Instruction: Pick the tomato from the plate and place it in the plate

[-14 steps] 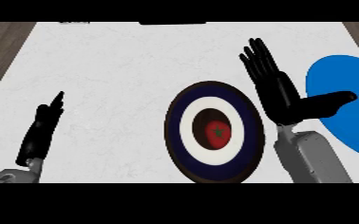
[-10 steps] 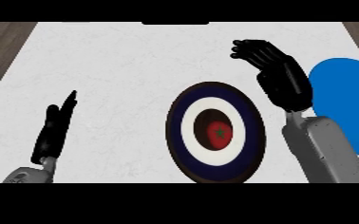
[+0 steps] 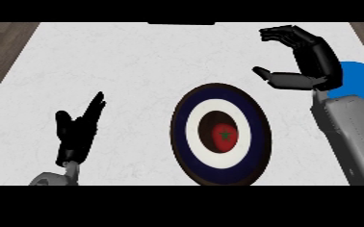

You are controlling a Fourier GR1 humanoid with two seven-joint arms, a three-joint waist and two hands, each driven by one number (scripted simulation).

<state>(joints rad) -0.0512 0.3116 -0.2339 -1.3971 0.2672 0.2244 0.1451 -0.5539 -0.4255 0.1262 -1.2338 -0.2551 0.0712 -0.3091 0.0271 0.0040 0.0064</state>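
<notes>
A red tomato [image 3: 224,136] lies in the middle of a round plate [image 3: 186,130] ringed dark blue, white and black, low in the centre of the counter. A plain blue plate [image 3: 350,79] shows at the right edge, mostly hidden behind my right arm. My right hand [image 3: 307,60] is raised above and to the right of the ringed plate, fingers bent forward, thumb out to the left, holding nothing. My left hand [image 3: 77,132] stands at the lower left with fingers straight and pointing up, well apart from the plate.
The white counter [image 3: 128,62] stretches across the view, with a brown floor strip [image 3: 14,43] past its left edge and a dark object [image 3: 181,23] at the far edge.
My right hand has lifted and shifted right, its fingers bending from straight into a hooked shape with the thumb spread. The left hand shifted right. The tomato and plates have not moved.
</notes>
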